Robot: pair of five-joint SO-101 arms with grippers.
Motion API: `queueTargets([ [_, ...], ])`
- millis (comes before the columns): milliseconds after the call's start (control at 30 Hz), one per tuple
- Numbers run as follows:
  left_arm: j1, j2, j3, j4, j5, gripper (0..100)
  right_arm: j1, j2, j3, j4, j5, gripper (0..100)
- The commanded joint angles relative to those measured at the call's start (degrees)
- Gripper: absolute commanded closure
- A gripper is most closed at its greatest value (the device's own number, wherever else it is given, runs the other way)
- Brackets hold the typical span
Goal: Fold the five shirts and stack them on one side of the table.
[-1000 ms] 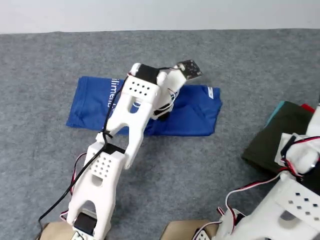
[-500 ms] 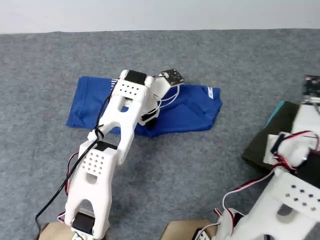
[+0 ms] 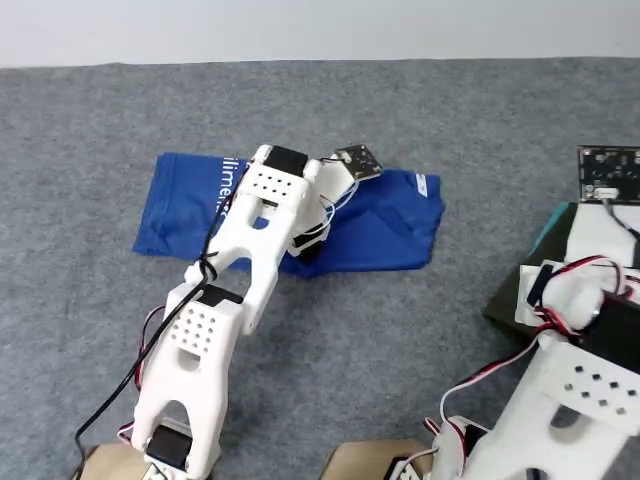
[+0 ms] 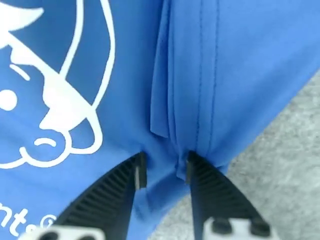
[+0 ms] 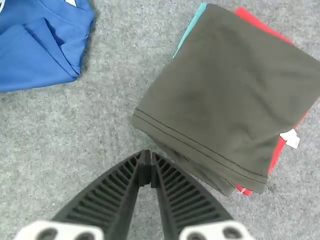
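Your left gripper (image 4: 163, 167), jaws parted, straddles the blue shirt's (image 3: 380, 225) near hem. The shirt runs left to right. Your right gripper (image 5: 150, 166) is clenched on nothing.

We see a grey carpet (image 3: 430, 320) spread under everything, its short nap rough and speckled, running from the near edge to the far one and out to both sides. In the right wrist view we find the same carpet (image 5: 60, 130), its pile coarse and evenly flecked, and in the left wrist view a patch of carpet (image 4: 290, 165) shows at one corner. Along the carpet's far edge we make out a pale, plain wall (image 3: 320, 30). At the near edge we notice two tan boards, one (image 3: 100, 465) toward the left and one (image 3: 355, 462) nearer the middle.
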Motion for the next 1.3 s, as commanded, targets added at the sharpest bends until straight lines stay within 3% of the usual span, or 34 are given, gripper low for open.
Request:
queueTargets([
  [0, 1.58, -1.41, -5.58, 3.25, 1.67, 85, -0.57, -0.31, -0.18, -0.92, 0.26, 98.8],
  [133, 1.58, -1.41, -14.11, 8.79, 1.67, 85, -0.57, -0.22, -0.18, -1.01, 0.26, 98.8],
  [533, -2.46, -1.41, -19.12, 8.97, 3.43, 85, -0.57, -0.22, -0.09, -1.63, 0.53, 98.8],
  [733, -11.96, -1.41, -21.32, 8.97, 9.41, 85, -0.57, -0.22, 0.00, -1.10, 0.53, 98.8],
  [900, -23.74, -0.88, -25.45, 8.70, 17.14, 85, -0.57, -0.75, 3.16, -1.19, 0.62, 98.7],
  [1067, -32.00, 1.32, -26.68, 4.40, 17.23, 82, -0.57, -0.84, 6.42, -1.19, 0.35, 98.8],
  [1267, -35.69, 7.56, -26.68, -0.62, 17.23, 79, -0.57, -0.84, 7.21, -1.19, 0.26, 98.8],
])
